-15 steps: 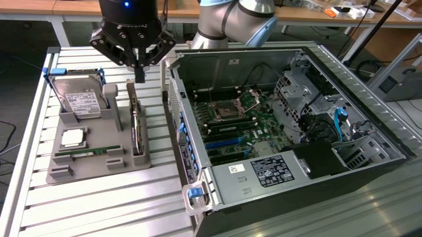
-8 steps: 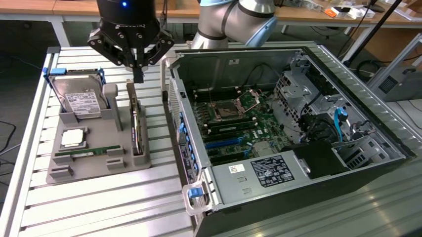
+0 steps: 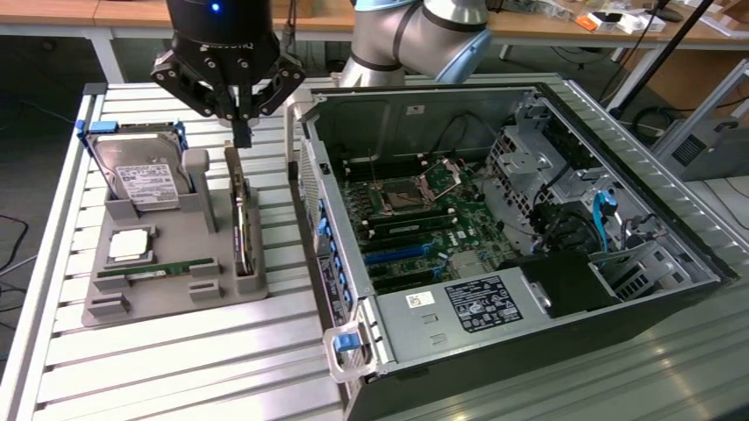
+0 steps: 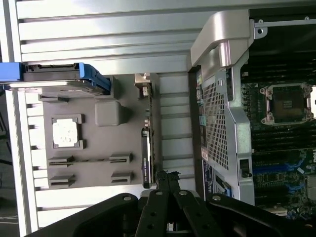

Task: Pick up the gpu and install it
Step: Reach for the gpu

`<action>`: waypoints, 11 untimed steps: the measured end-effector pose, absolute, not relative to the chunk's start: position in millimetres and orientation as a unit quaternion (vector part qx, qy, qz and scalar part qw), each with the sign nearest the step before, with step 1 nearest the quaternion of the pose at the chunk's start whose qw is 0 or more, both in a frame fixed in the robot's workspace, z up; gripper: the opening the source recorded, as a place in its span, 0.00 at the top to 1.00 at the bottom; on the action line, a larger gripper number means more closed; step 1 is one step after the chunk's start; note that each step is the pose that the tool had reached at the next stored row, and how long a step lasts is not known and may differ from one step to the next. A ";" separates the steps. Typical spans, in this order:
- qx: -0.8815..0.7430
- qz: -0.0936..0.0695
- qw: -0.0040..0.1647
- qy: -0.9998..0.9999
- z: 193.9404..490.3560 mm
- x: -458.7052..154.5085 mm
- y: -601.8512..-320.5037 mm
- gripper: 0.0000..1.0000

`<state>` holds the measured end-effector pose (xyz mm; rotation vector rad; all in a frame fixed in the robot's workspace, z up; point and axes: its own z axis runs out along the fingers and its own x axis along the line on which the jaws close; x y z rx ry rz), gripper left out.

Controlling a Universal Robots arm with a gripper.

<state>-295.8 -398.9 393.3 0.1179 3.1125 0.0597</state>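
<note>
Our gripper (image 3: 242, 136) hovers pinched shut right over the gpu (image 3: 241, 219); we'd open up, then straddle its top edge squarely.

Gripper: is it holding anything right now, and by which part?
Nothing is held. The gripper is shut with nothing between its fingertips, poised near one end of the gpu, which stands on edge in the gray tray.

No text is coming through clearly enough to read. A white label (image 3: 149, 184) is lying on the hard drive (image 3: 123, 153), its print showing only as grey lines. A black label (image 3: 480, 303) with white print and marks is sitting on the power supply (image 3: 398, 329), beside a small white sticker (image 3: 420, 300); neither is giving a legible word.
</note>
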 end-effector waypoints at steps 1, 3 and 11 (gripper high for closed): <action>0.038 0.019 0.013 0.999 393.3 -296.0 -398.9 0.89; 0.038 0.019 0.013 0.999 393.3 -297.0 -398.9 0.89; 0.038 0.019 0.013 0.999 393.3 -302.7 -399.0 0.89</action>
